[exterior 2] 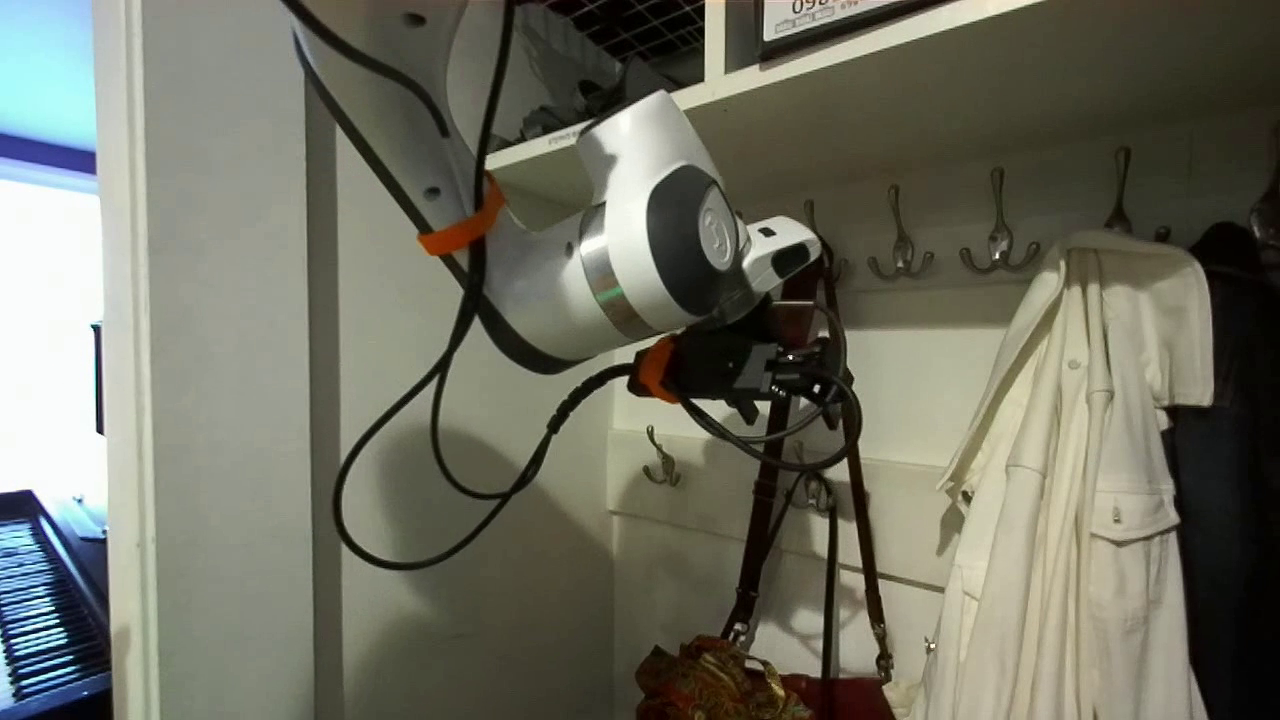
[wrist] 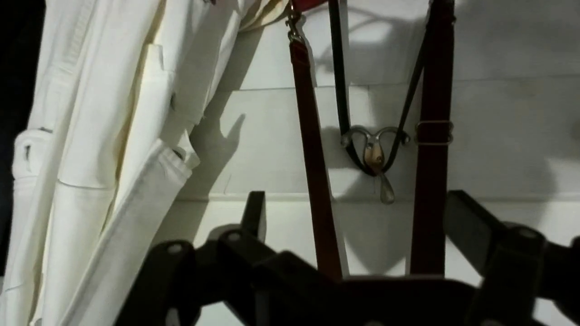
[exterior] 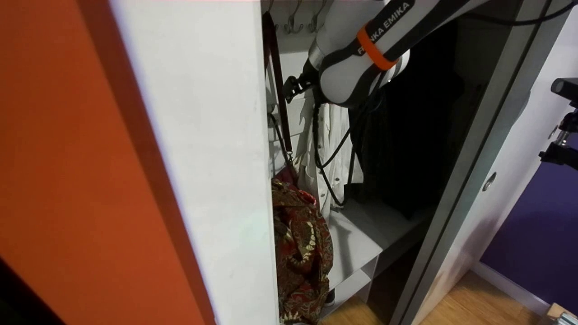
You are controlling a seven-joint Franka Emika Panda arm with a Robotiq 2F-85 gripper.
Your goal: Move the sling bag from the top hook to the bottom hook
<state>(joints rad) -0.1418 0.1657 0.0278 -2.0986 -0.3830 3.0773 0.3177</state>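
A white robot arm [exterior 2: 535, 290] leaned across a coat closet [exterior 2: 680, 590], its gripper [wrist: 355, 207] spread wide, the fingers [wrist: 255, 213] well apart. In the wrist view, which stood upside down, two lengths of a broad brown strap [wrist: 432, 181] crossed the gap, the one at the picture's right just beside a fingertip; whether the strap lay between the fingers or behind them could not be told. The sling bag [exterior: 300, 243], patterned in brown, maroon and tan, was low in the closet, beneath both rows of hooks [exterior 2: 998, 240] and beside a white bench [exterior: 361, 234]. In an exterior view only its upper folds showed, overlapping part of a red bag [exterior 2: 845, 697].

The broad strap climbed to the top hook [exterior 2: 810, 213], which the arm partly hid, and ended below in a metal clasp [exterior 2: 884, 662] at the red bag. A thin dark strap [wrist: 337, 68] was looped over the bottom hook [wrist: 374, 156] and dropped toward the two bags; which of them it belonged to could not be made out.

Alongside, a white jacket [exterior 2: 1040, 500] hung from the upper row of hooks, next to a dark garment [exterior 2: 1230, 430]. A second lower hook [exterior 2: 661, 465] stood on the same board [exterior 2: 905, 520], near the closet's side wall [exterior 2: 480, 640], and a black cable [exterior 2: 400, 567] drooped in a loop from the arm. Above ran a white shelf [exterior 2: 930, 110].
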